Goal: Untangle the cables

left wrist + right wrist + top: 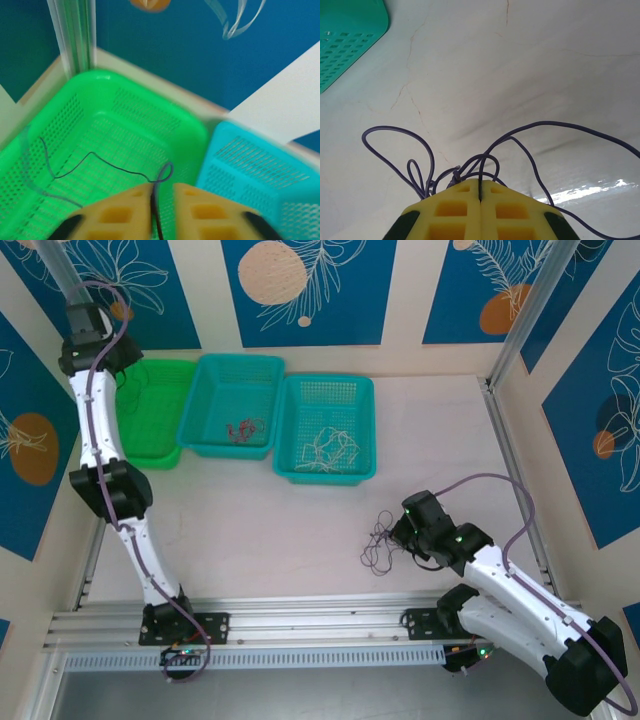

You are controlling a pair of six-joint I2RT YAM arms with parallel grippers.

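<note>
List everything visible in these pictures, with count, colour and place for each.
bright green perforated plastic basket: 1, green, far left of the table
teal perforated plastic baskets: 2, teal, side by side to the right of the green one; middle, right
thin red wire snarl: 1 clump, red, in the middle basket
thin white wire snarl: 1 clump, white, in the right basket
thin purple wire snarl: 1 clump, purple, on the table
thin dark wire: 1, dark, trailing into the green basket
pale table top: 1, off-white
left gripper: 1, yellow fingers, opening over the green basket
right gripper: 1, yellow fingers, shut on the purple snarl
</note>
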